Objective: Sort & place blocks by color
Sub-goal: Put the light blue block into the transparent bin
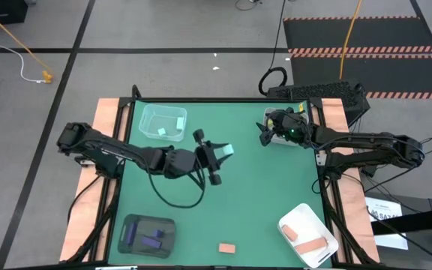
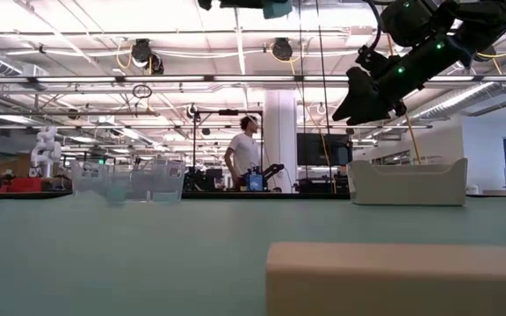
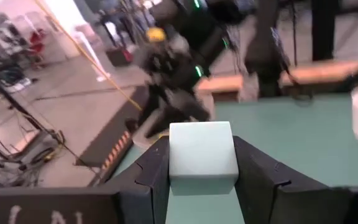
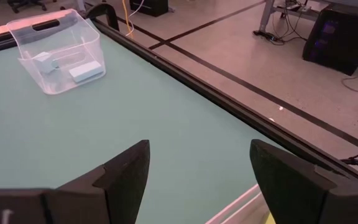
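A light teal block (image 3: 202, 157) sits clamped between the two dark fingers of the left end effector (image 1: 223, 153), held up off the green table (image 1: 261, 202) near the middle of the high view. The clear tray (image 1: 163, 122), up and to the left of it, already has pale teal pieces in it, so I'd judge that is where this one belongs. To do it well, the arm should swing back over that tray, come down low inside the rim and only then let go, so the block does not bounce out. The right end effector (image 1: 264, 133) hangs with its fingers spread wide and nothing between them, by a white tray (image 1: 279, 139) at the upper right. A salmon-pink block (image 1: 227, 247) lies alone at the bottom edge, between the dark tray (image 1: 127, 226) with purple pieces and another white tray (image 1: 297, 213) with salmon ones.
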`<state>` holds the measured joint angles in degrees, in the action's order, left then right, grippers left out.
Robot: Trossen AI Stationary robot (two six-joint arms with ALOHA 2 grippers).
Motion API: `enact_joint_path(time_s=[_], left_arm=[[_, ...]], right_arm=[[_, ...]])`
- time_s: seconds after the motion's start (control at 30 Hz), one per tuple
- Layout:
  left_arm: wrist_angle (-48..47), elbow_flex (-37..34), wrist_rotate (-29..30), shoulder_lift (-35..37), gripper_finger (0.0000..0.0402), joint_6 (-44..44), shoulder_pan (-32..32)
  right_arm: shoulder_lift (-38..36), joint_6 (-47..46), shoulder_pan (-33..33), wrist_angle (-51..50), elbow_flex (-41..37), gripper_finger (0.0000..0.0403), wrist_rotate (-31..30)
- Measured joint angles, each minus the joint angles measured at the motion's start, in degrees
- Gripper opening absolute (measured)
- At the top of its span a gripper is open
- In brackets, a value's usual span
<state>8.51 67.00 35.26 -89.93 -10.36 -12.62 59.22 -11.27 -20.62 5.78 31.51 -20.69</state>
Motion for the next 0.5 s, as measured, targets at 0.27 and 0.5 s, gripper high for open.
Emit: enact_joint_path(time_s=[0.27,0.5], left_arm=[[1.77,-0.02,2.91,0.99,0.0134,1.48,1.49],[1.64,-0.02,2.89,0.86,0.0134,3.53,4.11]], right_arm=[[0.0,0.0,0.0,0.0,0.0,0.027,0.0],[0.0,0.0,0.02,0.0,0.0,0.027,0.0]])
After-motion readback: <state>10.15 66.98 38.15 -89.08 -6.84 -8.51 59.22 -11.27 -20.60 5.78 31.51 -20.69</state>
